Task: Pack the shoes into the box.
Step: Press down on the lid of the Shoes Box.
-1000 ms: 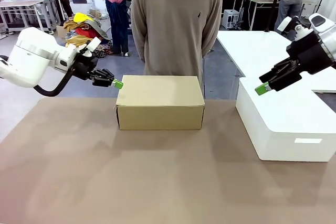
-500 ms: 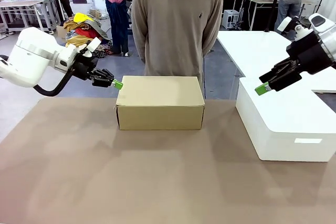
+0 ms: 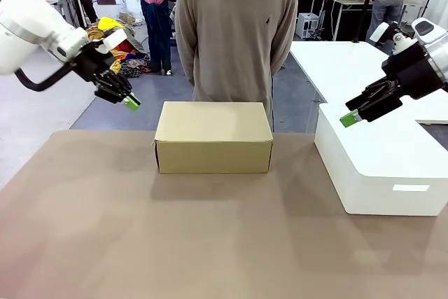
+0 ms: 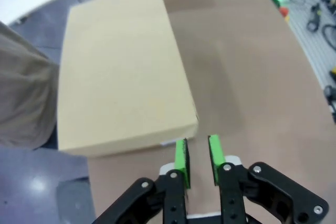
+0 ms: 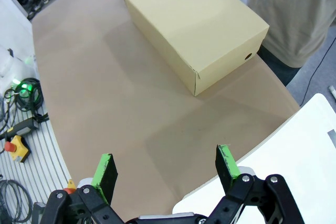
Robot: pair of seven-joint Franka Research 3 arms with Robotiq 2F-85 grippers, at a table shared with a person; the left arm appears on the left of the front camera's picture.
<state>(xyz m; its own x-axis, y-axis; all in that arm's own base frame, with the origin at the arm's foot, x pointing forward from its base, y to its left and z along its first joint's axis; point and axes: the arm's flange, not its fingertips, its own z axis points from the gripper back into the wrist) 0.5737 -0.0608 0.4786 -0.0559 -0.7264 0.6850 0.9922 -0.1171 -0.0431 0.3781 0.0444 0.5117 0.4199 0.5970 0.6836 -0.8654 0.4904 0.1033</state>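
Bare table (image 3: 210, 243) lay open before the closed box (image 3: 213, 138), a white box (image 3: 381, 166) crowding its right.

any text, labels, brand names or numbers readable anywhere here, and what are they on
None can be read.
Cardboard box: plain lid and sides, no print.
White box: a small pale label on its front, too faint to read.
Person's sweater: a tiny dark chest emblem, too small to make out.

L gripper (image 3: 131, 102) raised, jaws slightly apart (empty); R gripper (image 3: 350, 118) wide, aloft.
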